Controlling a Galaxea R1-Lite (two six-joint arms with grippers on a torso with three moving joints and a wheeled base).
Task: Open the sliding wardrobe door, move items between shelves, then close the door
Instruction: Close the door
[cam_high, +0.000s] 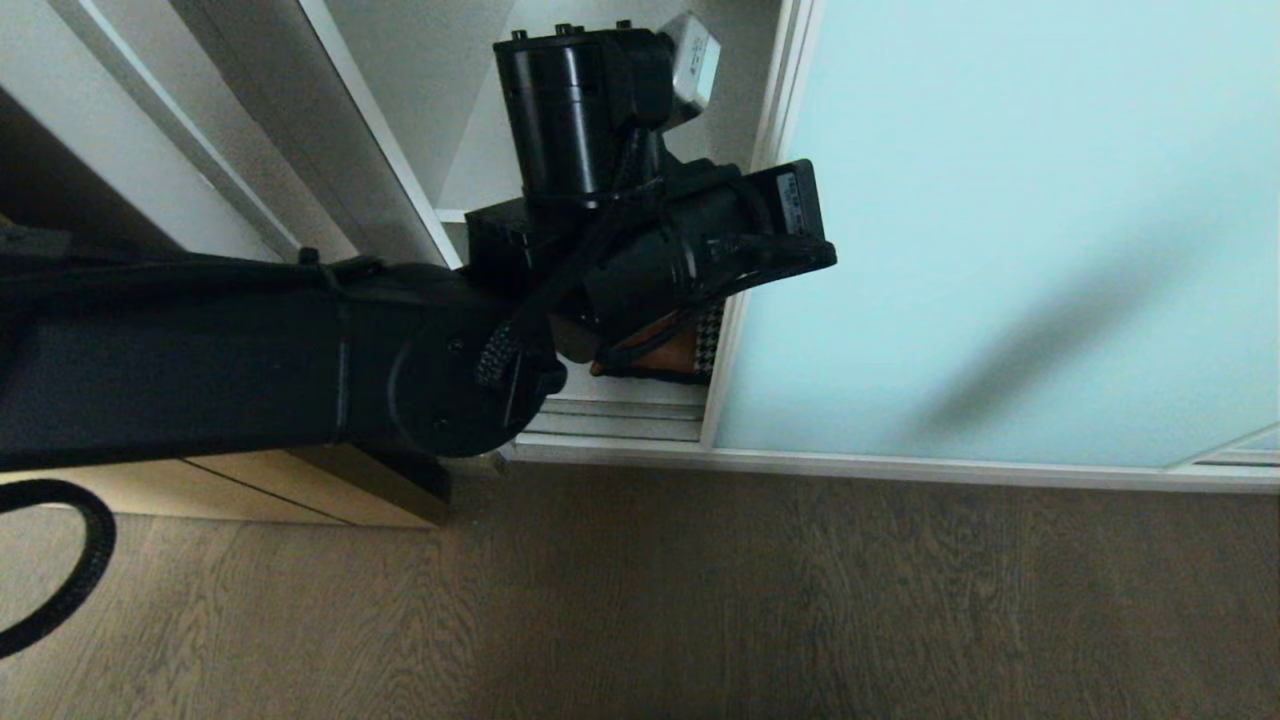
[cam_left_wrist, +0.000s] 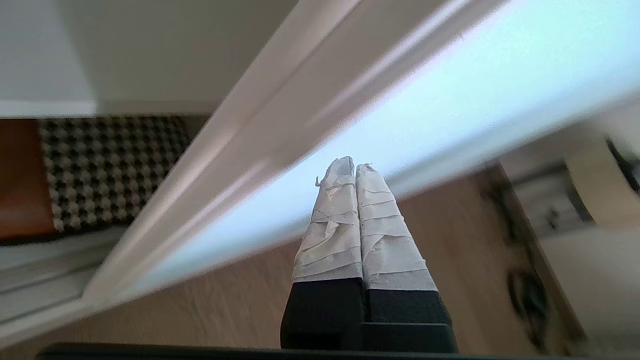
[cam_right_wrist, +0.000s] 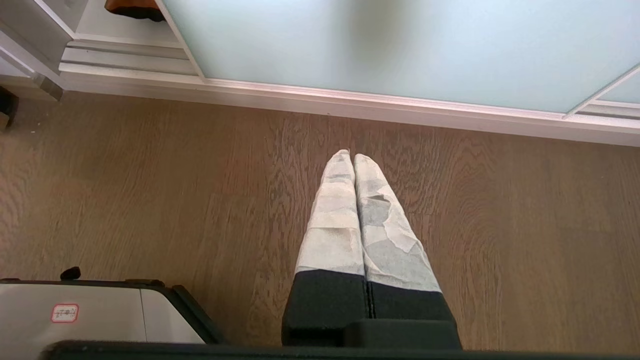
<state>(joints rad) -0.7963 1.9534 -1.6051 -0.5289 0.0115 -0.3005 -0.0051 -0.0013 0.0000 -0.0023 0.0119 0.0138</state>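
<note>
The sliding wardrobe door (cam_high: 1000, 250) is a frosted aqua glass panel; its white frame edge (cam_high: 745, 280) stands beside an open gap at the left. In that gap the items (cam_high: 690, 352), a rust-brown and houndstooth folded bundle, lie on the bottom shelf (cam_high: 630, 392), partly hidden by my left arm's wrist (cam_high: 660, 250). In the left wrist view my left gripper (cam_left_wrist: 355, 167) is shut and empty, its taped tips just in front of the door's glass (cam_left_wrist: 450, 95) near the frame (cam_left_wrist: 240, 145), with the houndstooth piece (cam_left_wrist: 110, 165) off to one side. My right gripper (cam_right_wrist: 352, 157) is shut and empty, hanging over the floor.
Brown wooden floor (cam_high: 750, 600) runs up to the white door track (cam_high: 850, 465). A tan wooden panel (cam_high: 300, 490) stands low at the left under my left arm. A black cable (cam_high: 60, 570) loops at the far left. The robot's white base (cam_right_wrist: 75, 310) sits beside the right gripper.
</note>
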